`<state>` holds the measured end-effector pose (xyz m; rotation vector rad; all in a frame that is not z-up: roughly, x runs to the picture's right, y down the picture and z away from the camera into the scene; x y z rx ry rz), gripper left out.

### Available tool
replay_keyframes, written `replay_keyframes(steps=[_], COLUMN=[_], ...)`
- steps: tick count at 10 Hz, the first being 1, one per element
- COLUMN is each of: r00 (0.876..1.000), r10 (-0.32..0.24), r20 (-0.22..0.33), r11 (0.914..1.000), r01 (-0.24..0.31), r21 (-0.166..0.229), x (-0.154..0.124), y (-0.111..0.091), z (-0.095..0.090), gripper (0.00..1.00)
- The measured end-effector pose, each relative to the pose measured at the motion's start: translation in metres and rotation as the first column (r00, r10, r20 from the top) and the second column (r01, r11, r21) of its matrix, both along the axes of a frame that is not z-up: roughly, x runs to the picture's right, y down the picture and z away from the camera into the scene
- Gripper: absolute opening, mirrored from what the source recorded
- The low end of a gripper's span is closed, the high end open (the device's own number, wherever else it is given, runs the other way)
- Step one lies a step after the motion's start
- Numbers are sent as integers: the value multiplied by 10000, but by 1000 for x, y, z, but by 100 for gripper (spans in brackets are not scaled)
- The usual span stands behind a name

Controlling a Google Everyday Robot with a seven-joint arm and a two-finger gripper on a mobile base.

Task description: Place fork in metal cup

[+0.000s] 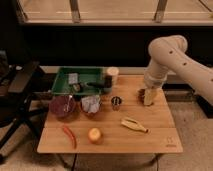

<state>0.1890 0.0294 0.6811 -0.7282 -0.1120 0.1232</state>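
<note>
The fork (95, 85) is a thin dark stick lying in the right part of the green tray (62, 82). The small metal cup (116, 102) stands upright on the wooden table (160, 135), just in front of the tray's right corner. My gripper (149, 98) hangs from the white arm over the table's right side, well to the right of the cup and far from the fork. It is open and I see nothing in it. It sits right beside a small brown object (142, 94).
A cream cup (112, 75) stands at the tray's right end. A dark red bowl (63, 106) and a red bowl with a grey cloth in it sit left of the metal cup. Near the front lie a yellowish banana-like piece (134, 125), an orange fruit (94, 134) and a red chili (69, 136).
</note>
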Motion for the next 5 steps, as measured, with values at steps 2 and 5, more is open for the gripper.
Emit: replay_keyframes(steps=[2, 5], r00=[9971, 9947], r10=[747, 1011], r20=[-129, -196], r11=[9966, 9938], r01=[-751, -1019], r21=[-343, -451], x=[-19, -22], y=[-1, -1], z=[0, -1], gripper=[65, 65])
